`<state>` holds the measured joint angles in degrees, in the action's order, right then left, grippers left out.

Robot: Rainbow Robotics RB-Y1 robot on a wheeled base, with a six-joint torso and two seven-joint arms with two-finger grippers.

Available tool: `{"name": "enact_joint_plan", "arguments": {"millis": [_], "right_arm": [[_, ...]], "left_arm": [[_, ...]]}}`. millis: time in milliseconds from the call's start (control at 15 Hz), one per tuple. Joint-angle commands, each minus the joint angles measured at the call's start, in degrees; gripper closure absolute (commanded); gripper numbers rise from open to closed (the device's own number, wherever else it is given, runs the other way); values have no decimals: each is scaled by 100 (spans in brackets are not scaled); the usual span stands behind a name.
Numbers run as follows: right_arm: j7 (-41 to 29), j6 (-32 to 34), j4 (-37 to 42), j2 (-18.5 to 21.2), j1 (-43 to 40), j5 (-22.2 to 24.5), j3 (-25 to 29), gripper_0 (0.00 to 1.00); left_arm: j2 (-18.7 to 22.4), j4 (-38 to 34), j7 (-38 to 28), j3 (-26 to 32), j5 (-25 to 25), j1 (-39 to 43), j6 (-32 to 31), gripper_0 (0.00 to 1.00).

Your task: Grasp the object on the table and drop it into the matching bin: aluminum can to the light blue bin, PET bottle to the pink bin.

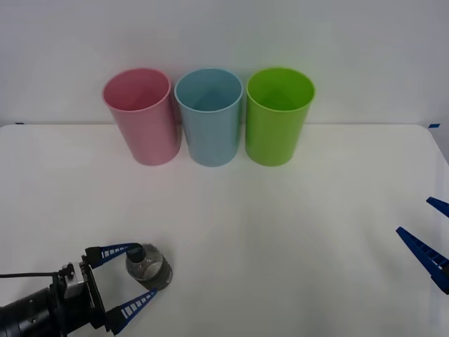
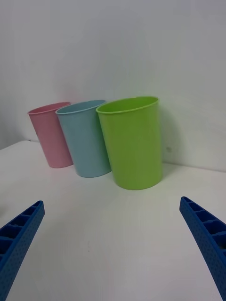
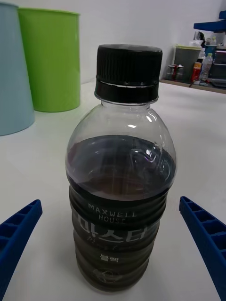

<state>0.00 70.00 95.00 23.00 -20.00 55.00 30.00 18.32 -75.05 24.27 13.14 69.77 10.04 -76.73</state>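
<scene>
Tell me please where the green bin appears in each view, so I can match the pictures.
Front view: green bin, rightmost of the three bins, at the table's far edge.
Right wrist view: nearest and largest bin, centre.
Left wrist view: upper left, behind the bottle.
Shared landmark: the light blue bin right beside it.

PET bottle (image 3: 121, 169): dark wrap label around the lower body, printed in pale letters "MAXWELL HOUSE" across two lines. Below it, larger Korean lettering, partly legible, then a smaller Korean word toward 6 o'clock; neither can be read with certainty. Black cap (image 3: 128, 70): no marking legible.
</scene>
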Motion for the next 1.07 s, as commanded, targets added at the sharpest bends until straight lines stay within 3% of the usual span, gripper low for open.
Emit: {"name": "enact_joint_plan", "arguments": {"millis": [67,467,533,600,667,1067], "right_arm": [[0,0,0,0,0,0,0,0],[0,0,0,0,0,0,0,0],[0,0,0,0,0,0,0,0],[0,0,0,0,0,0,0,0],[0,0,0,0,0,0,0,0],[0,0,0,0,0,0,0,0]], "left_arm": [[-39,0,-10,-39,81,-46,9,0],[-39,8,-27,-127,81,-73,71,0],[-57,8,-36,-127,81,-73,97,55],[-75,8,-10,-127,63,-73,132,88],[-83,8,8,-127,63,-73,150,100],[-83,8,-1,-75,19,-64,159,100]]}}
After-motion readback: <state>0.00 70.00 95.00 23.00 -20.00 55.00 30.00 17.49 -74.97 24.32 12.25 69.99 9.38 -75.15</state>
